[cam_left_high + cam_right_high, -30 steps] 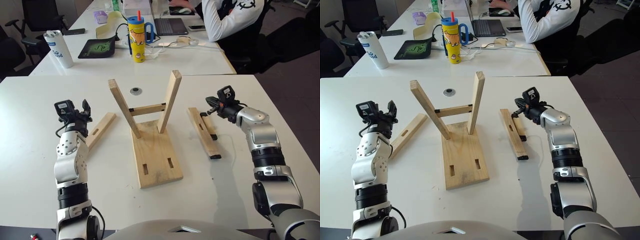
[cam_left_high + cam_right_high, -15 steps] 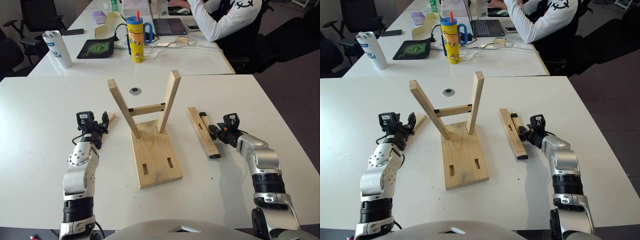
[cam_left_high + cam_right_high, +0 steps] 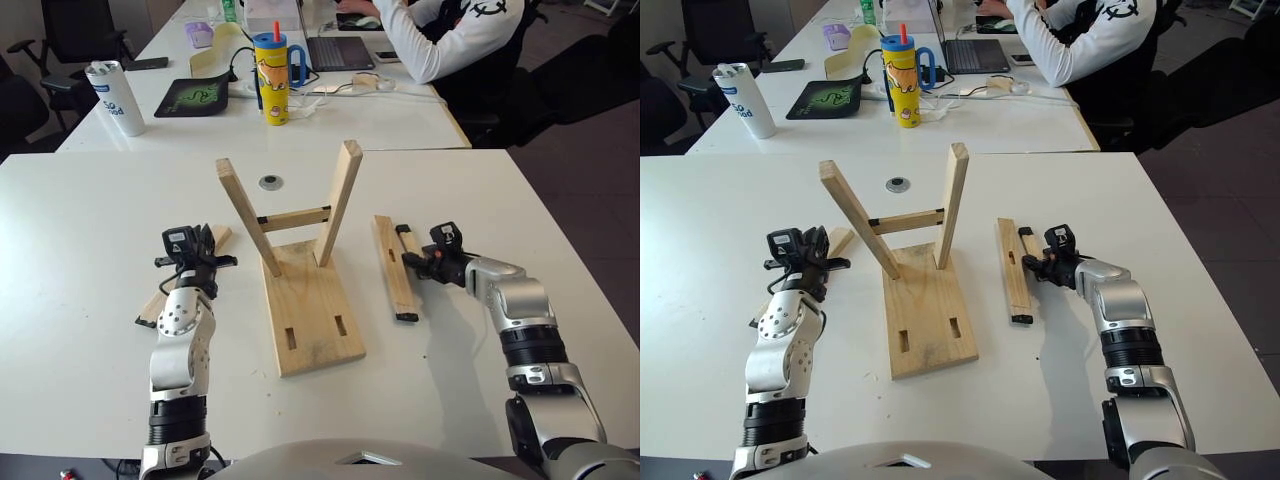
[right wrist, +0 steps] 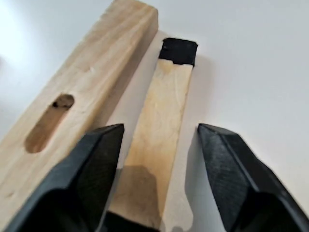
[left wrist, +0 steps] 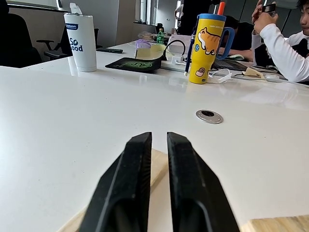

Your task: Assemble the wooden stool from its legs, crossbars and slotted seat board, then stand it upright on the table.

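Seat: the flat pale-wood slotted seat board (image 3: 308, 310) lies underside-up at the middle of the white surface (image 3: 80, 220). Two pale wooden legs joined by a black-tipped crossbar (image 3: 290, 215) stand in its far slots, splayed. The two near slots are open, so judged about half built.

Right tool (image 4: 159, 128): spread, straddling the short pale crossbar with black end caps (image 4: 164, 145). That bar lies flat, just beside the loose slotted wooden leg (image 4: 72, 121), right of the seat. Likely lined up to pinch the bar so its cap can go into the leg's slot.

Left tool (image 5: 158, 137): pressed nearly together, gripping nothing, low over the far end of the second loose wooden leg (image 3: 150, 305), left of the seat.

Views: the head views give the layout and the standing frame. The right wrist view adds the oval slot and the straddle. The left wrist view shows the thin gap between the fingers (image 5: 135, 159), and wood beneath.
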